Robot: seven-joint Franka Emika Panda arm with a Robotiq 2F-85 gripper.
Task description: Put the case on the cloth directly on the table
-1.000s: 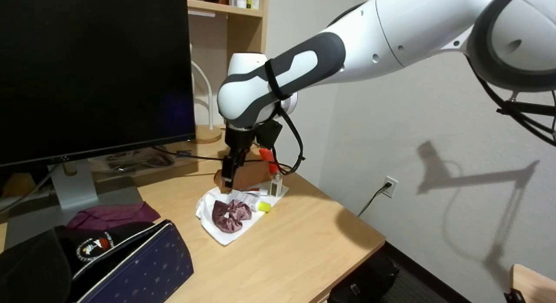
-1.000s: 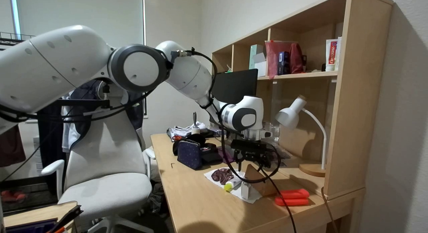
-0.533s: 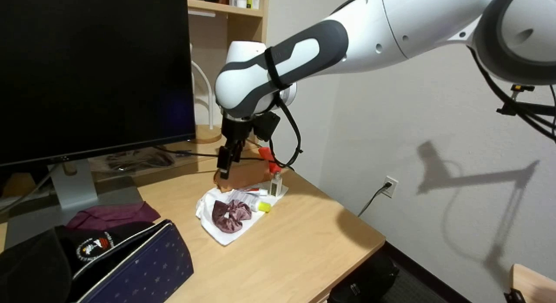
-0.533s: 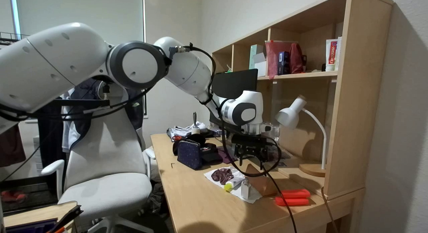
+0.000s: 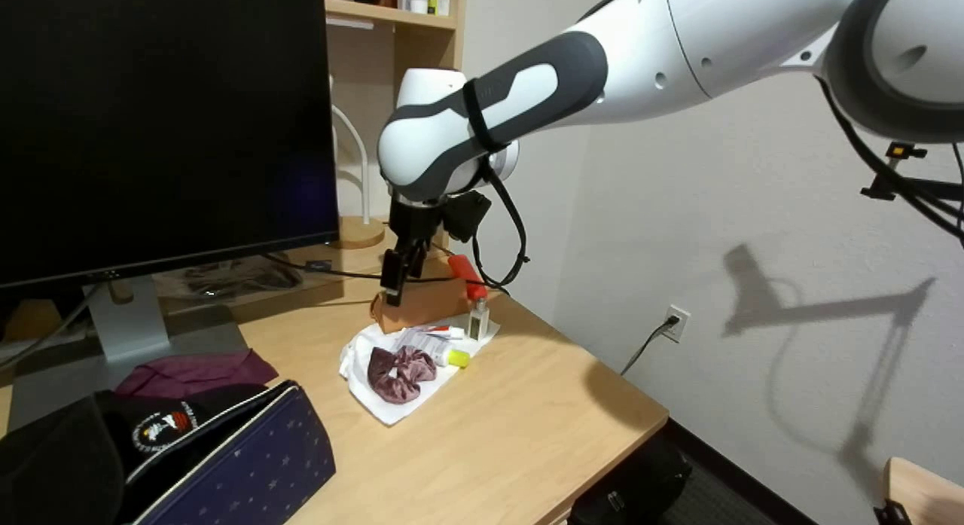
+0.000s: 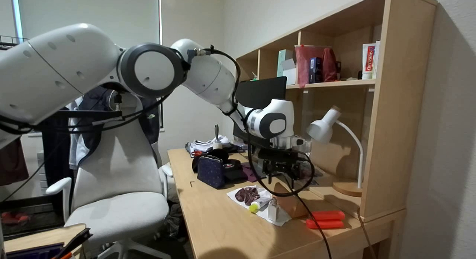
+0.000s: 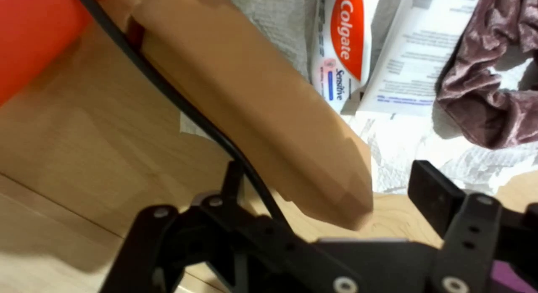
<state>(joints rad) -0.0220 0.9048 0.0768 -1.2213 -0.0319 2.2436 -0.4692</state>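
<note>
- Plainly, in the wrist view, the pincer (image 7: 330, 181) stands wide open, one dark finger seen on each side of an end of the tan-brown case (image 7: 260, 99), with a visible gap between each fingertip and it.
- That case lies across the white cloth (image 7: 391, 146) near its edge, partly on it: a corner of cloth shows along one side, while the end seen between the fingers extends past it over bare worktop (image 7: 105, 133).
- Beside the case, on the cloth, are a Colgate tube (image 7: 342, 49), a larger printed tube (image 7: 424, 53) and a mauve scrunchie (image 7: 466, 87). A black cord (image 7: 197, 120) runs diagonally over the case's side and past a finger.
- In an exterior view, a small clear bottle (image 5: 478, 323) stands on the cloth near one end of the case; the pincer hangs at the opposite end, a finger overlapping it in view. A dark blue starry pouch (image 5: 263, 465) and a purple cloth (image 5: 196, 370) lie well apart from these.
- In an exterior view, the arm (image 6: 89, 58) reaches across, fingers pointing down above the case. A red object (image 6: 325, 216) rests on the worktop near the case, and a white lamp (image 6: 321, 130) stands behind.
</note>
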